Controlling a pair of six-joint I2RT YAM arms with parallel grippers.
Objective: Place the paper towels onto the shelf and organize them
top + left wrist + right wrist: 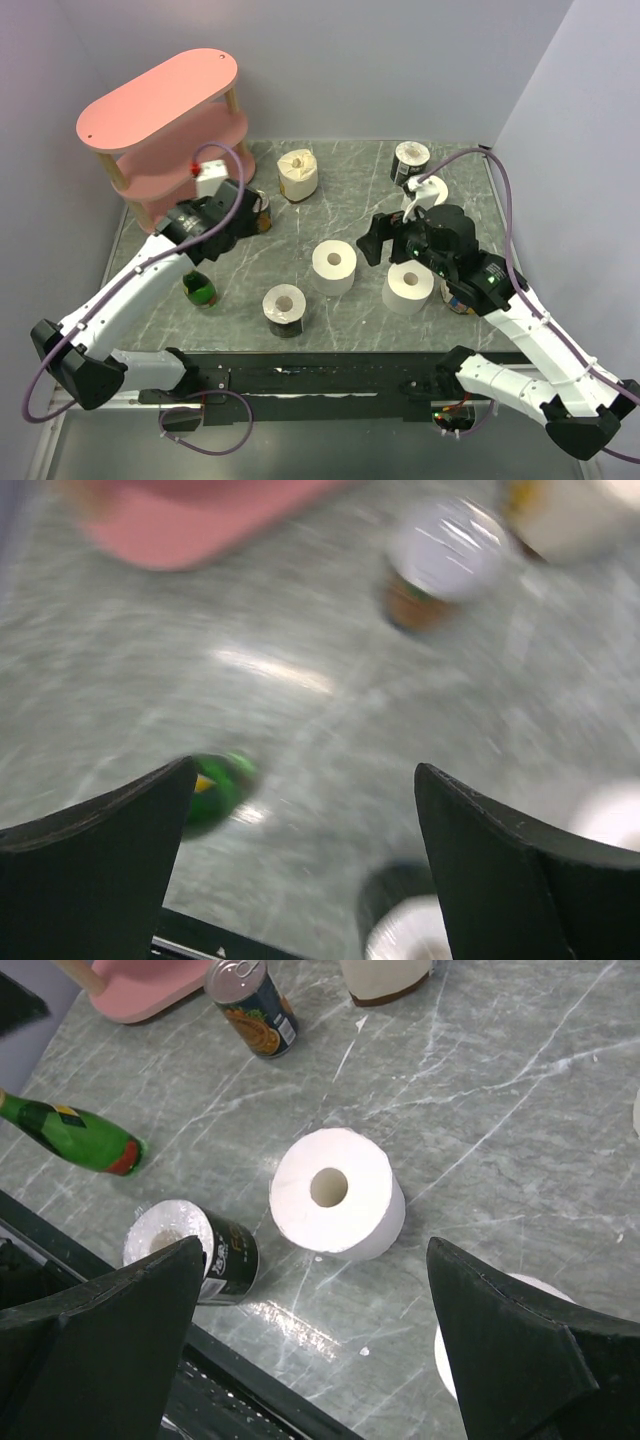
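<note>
Two white paper towels [334, 265] [409, 287] stand on end mid-table, and a cream one [298, 173] stands farther back. The pink shelf [160, 110] is at the far left corner. My right gripper [366, 246] hangs open over the table just right of the middle roll [335, 1205], which sits ahead of its jaws [316, 1245]; the second roll [446, 1355] peeks out by the right finger. My left gripper [213, 232] is open and empty [305, 770] above the table near the shelf [200, 520]. Its view is blurred.
A green bottle [200, 290] stands at the left. A dark-labelled white paper roll stands near the front edge, another [411, 160] at the back right. An orange-labelled can [252, 1005] sits by the shelf foot [140, 990].
</note>
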